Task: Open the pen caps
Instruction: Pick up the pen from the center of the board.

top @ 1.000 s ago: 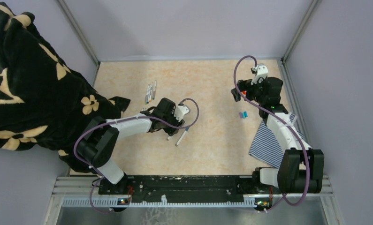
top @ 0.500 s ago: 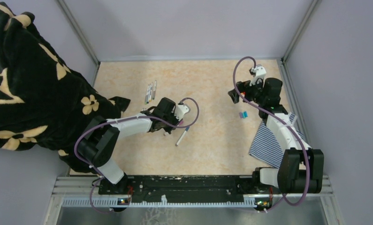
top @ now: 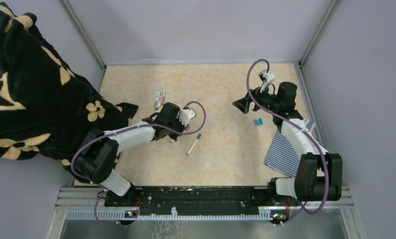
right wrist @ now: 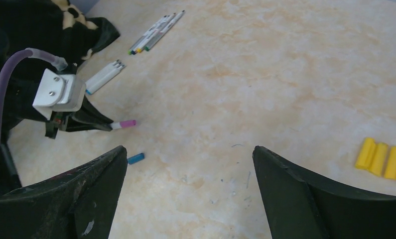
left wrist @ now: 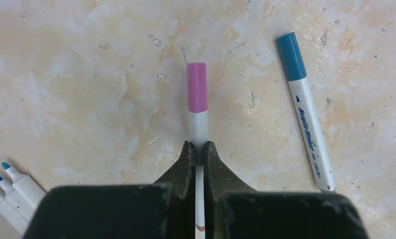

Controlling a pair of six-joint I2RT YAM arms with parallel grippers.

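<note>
Pink cap point(left wrist: 197, 87) is on its pen point(left wrist: 198, 127), and my left jaws are clamped tight on the white barrel just behind it, low over the bench point(left wrist: 86, 74). Blue-capped pen point(left wrist: 305, 109) lies just beside it on the right, not touching. A few uncapped pens point(left wrist: 11, 186) sit off to the left. My right jaws are spread wide with nothing in them, and some yellow caps point(right wrist: 380, 158) lie loose over on that side.

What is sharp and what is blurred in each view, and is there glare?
Left wrist: the pink-capped pen is sharp, the base of the left gripper blurred. Right wrist: the right gripper is dark and soft, the table crisp. Top external: even light, faint shadows, no glare.
</note>
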